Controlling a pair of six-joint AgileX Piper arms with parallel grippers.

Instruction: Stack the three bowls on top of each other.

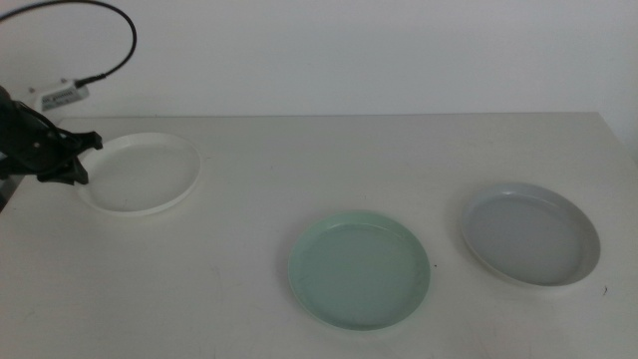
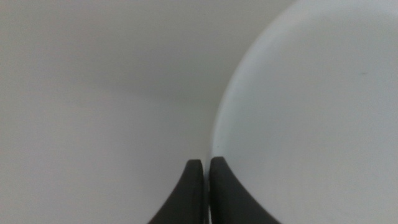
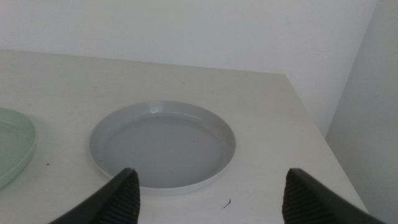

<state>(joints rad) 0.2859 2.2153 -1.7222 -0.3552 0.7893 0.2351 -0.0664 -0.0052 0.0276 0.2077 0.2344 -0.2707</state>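
The left gripper [image 1: 82, 158] is pinching the white bowl [image 1: 140, 173] by its near-left rim at the desk's [image 1: 299, 170] far left, fingers [image 2: 194, 186] closed on the thin edge. The mint bowl [image 1: 359, 269] and grey bowl [image 1: 530, 232] are lying well apart to its right, all 3 unstacked. The right gripper [image 3: 211, 193] is waiting wide open and empty just short of the grey bowl. The pinched rim itself is hidden between the fingers.

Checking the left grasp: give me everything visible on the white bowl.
The white bowl is round, shallow and plate-like with a low rim, apparently smooth plastic, empty. It looks level at the table's far left, apart from the other two bowls. The left gripper is at its left rim; in the left wrist view its jaws look closed on that edge.
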